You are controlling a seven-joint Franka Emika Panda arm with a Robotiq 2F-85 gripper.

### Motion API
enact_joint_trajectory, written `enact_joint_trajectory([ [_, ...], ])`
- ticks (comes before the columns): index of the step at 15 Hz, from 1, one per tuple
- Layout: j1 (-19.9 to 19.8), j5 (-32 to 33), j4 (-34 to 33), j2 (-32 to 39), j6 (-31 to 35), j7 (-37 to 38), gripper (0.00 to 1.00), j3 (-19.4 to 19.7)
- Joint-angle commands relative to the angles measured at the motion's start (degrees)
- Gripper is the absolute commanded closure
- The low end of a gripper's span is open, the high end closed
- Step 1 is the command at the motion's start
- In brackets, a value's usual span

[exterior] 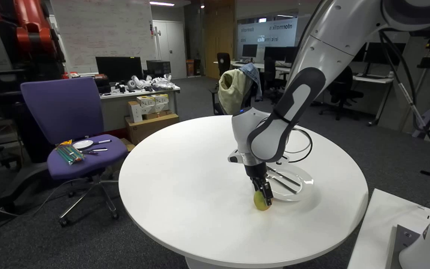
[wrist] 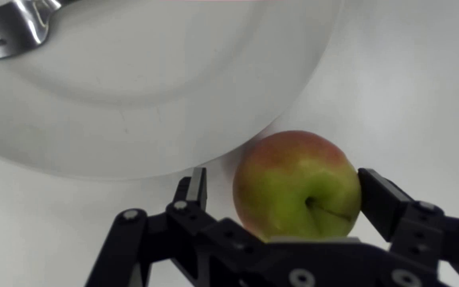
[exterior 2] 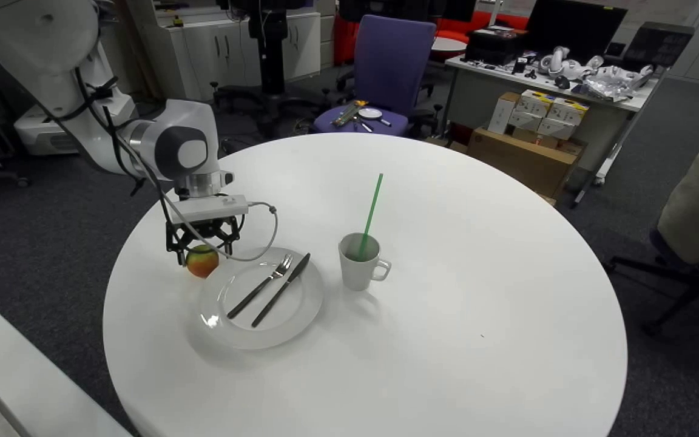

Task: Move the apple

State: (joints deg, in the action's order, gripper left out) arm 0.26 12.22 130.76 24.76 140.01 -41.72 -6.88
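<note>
Apple (wrist: 293, 179) between fingers (wrist: 379, 195) — gap one side; plate (wrist: 165, 131) just beside, in way; open table (exterior 2: 495, 243) beyond cup (exterior 2: 354, 273)

On the tabletop (exterior 2: 477, 273), the apple (wrist: 293, 187) sat between my fingers (wrist: 383, 203), nearer the right-hand one in the wrist view. The plate (exterior 2: 292, 309) lay just beside the apple, the fork (exterior 2: 252, 295) and knife (exterior 2: 280, 292) side by side on it. In an exterior view, the plate was right of the apple, and the cup (exterior 2: 355, 273), with the straw (exterior 2: 373, 209) in it, right of the plate.
</note>
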Motion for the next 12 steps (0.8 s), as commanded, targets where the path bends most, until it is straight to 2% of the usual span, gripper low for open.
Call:
enact_joint_trajectory([
  [1,1.3,2.5,1.0,-1.7,-1.7,4.4,0.00,1.4],
  [6,1.7,5.0,0.8,-1.6,-1.7,7.3,0.00,1.7],
  [12,1.1,5.4,0.7,-1.4,-1.9,6.4,0.00,0.9],
])
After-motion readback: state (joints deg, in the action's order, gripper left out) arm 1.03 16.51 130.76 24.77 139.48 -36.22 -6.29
